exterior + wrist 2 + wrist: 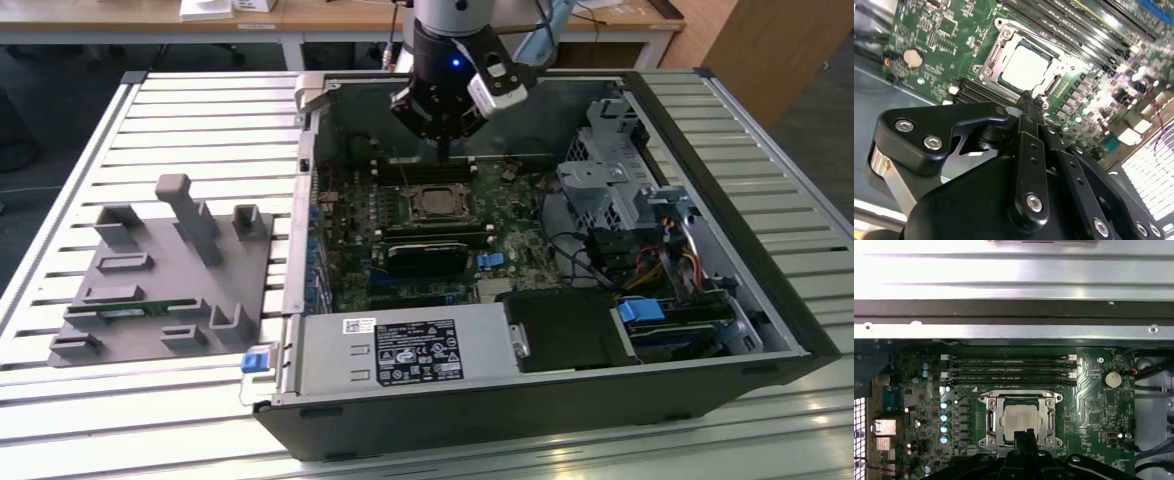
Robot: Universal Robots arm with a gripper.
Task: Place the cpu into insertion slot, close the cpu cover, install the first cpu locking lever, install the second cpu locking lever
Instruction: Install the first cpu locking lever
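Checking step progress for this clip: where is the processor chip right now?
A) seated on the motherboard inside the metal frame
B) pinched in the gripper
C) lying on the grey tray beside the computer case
A: in the first wrist view the chip lies flat inside the metal frame on the green board, and the gripper above it is shut on nothing.

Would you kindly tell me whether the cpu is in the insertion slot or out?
In: the cpu lies flat and centred inside the cut-out of the lowered cpu cover.
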